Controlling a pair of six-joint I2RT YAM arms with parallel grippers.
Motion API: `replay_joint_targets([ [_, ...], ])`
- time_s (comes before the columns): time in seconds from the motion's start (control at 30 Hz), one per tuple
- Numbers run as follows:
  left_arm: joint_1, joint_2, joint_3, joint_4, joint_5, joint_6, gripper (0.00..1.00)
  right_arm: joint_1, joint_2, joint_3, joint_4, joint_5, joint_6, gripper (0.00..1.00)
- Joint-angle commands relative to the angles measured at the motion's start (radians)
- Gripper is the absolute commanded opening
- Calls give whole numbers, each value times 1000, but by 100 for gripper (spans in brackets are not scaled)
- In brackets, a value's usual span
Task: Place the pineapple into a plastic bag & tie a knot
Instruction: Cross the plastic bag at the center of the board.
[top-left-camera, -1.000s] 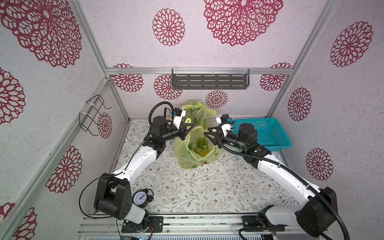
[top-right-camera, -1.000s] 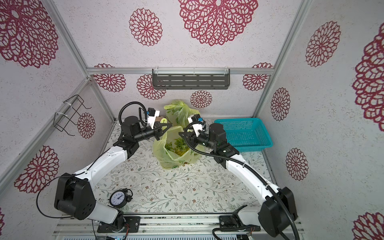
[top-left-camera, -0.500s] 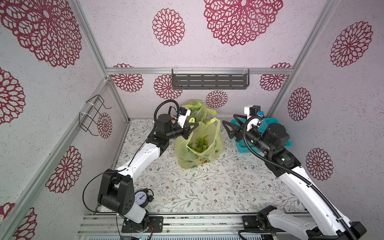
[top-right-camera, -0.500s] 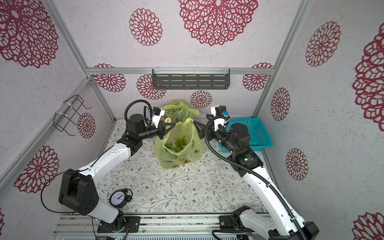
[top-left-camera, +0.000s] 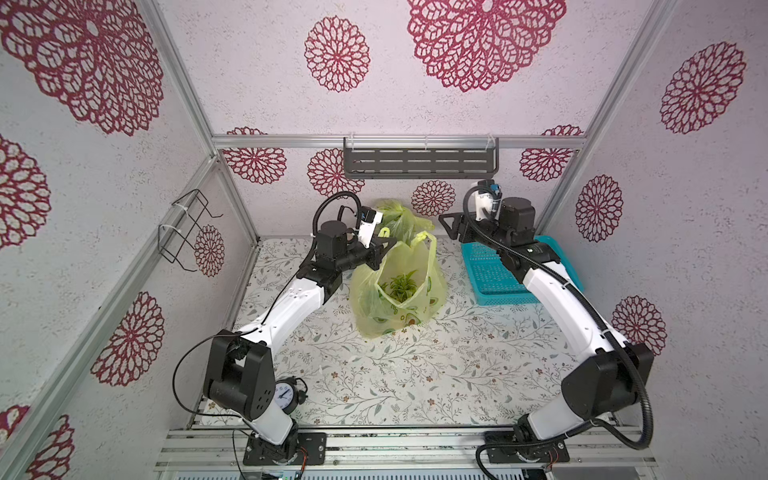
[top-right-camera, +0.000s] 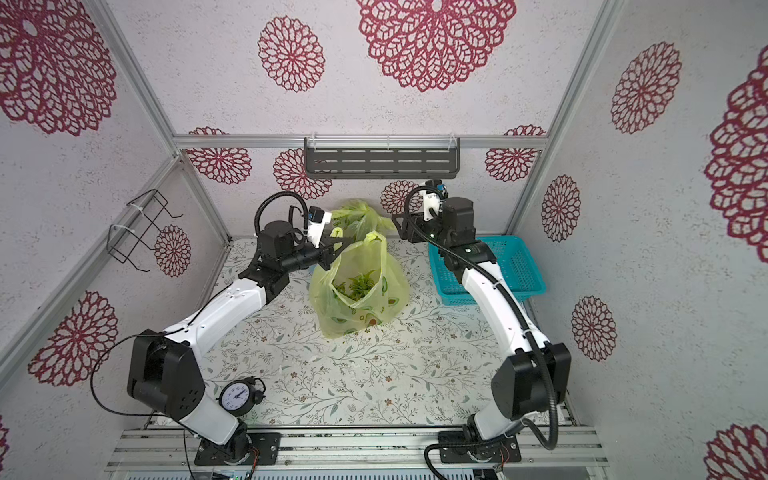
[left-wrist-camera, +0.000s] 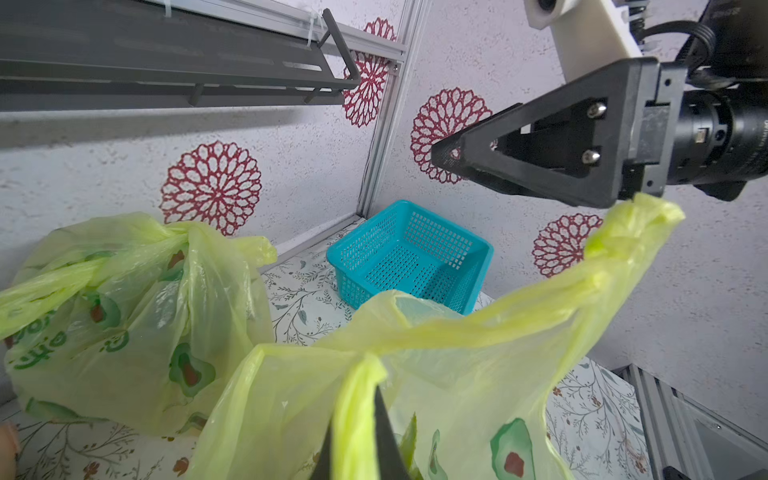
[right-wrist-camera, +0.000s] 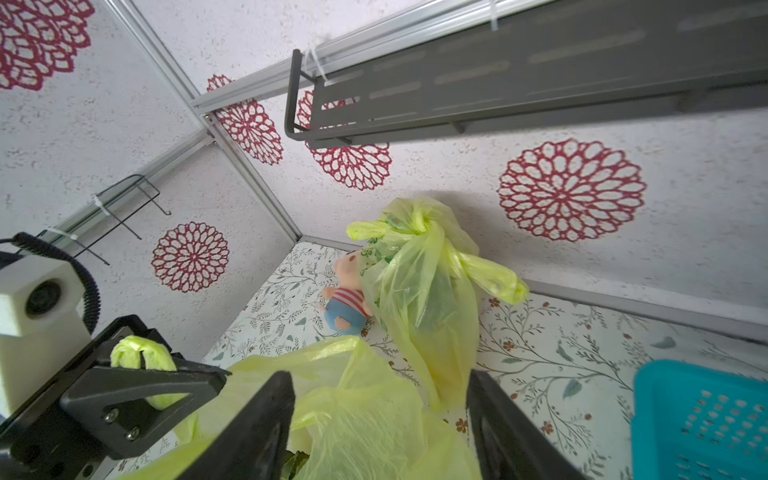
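Two thin yellow-green plastic bags printed with avocados sit toward the back of the floral-patterned bench (top-left-camera: 395, 374). The open bag (top-left-camera: 395, 316) stands at the middle, and the one pineapple (top-left-camera: 401, 284) is inside it, with only its green leafy crown showing through the mouth. The second bag, knotted shut (top-left-camera: 399, 218), leans near the rear wall just behind it.

The open bag has two handles. The left gripper (top-left-camera: 382, 245) is clamped tight on one handle loop (right-wrist-camera: 139, 353), holding that side of the mouth up. The other handle (top-left-camera: 424, 239) sticks up free. The right gripper (top-left-camera: 449, 227) hovers in the air beside it, above the bench, jaws spread wide and holding nothing.

One teal perforated plastic basket (top-left-camera: 490, 274) lies under the right arm. One small black alarm clock (top-left-camera: 284, 397) stands by the left arm's base. One plush pig in a striped shirt (right-wrist-camera: 347, 299) lies against the knotted bag. One grey slotted metal shelf (top-left-camera: 419, 162) hangs on the rear wall, and one black wire rack (top-left-camera: 183, 228) on the side wall.
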Motion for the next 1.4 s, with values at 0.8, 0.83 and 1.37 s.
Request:
replay_joint_targets([
  [0.8,3,117,157,-78,42,133,0,133,236,242,77,-439,-9,64],
  [0.83,4,119,159,-80,53,134,0,137,238,243,72,-440,-15,64],
  [1.37,3,111,158,-74,170,142,0,149,266,262,52,-506,-46,23],
])
